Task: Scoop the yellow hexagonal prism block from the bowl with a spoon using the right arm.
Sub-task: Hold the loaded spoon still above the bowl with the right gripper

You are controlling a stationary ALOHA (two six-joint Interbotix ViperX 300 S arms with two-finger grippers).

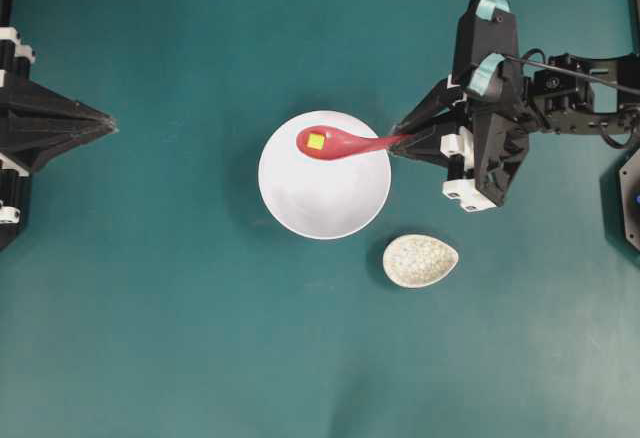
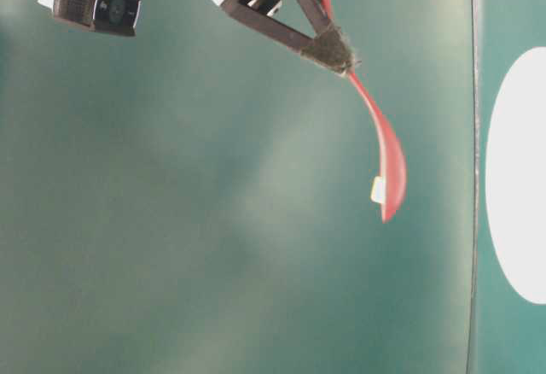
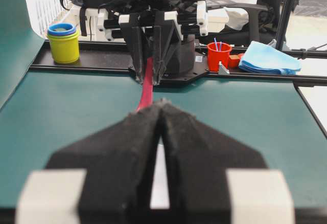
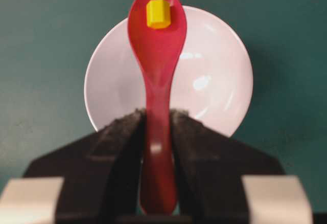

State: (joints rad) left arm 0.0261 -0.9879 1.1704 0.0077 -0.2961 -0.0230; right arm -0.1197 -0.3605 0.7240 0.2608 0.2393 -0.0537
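1. Overhead view: the white bowl (image 1: 324, 175) sits mid-table (image 1: 150, 288). The right arm's fingers (image 1: 398, 138), just right of the bowl's rim, grasp the handle of the red spoon (image 1: 340, 143). The scoop lies over the bowl's upper part, with the yellow hexagonal prism block (image 1: 316, 141) in it. A speckled spoon rest (image 1: 420, 260) lies below and right of the bowl. The left gripper (image 1: 108, 119) is well left of the bowl, fingers pressed together, nothing in them.
2. Table-level view: spoon (image 2: 386, 162) held clear of the bowl (image 2: 516, 178), block (image 2: 378, 189) on the scoop.
3. Left wrist view: left fingers (image 3: 127, 152) clenched together; spoon handle (image 3: 146, 88) visible beyond.
4. Right wrist view: fingers (image 4: 125, 142) clamp the spoon handle (image 4: 157, 91); block (image 4: 158, 14) near the scoop's far end, above the bowl (image 4: 214, 75).
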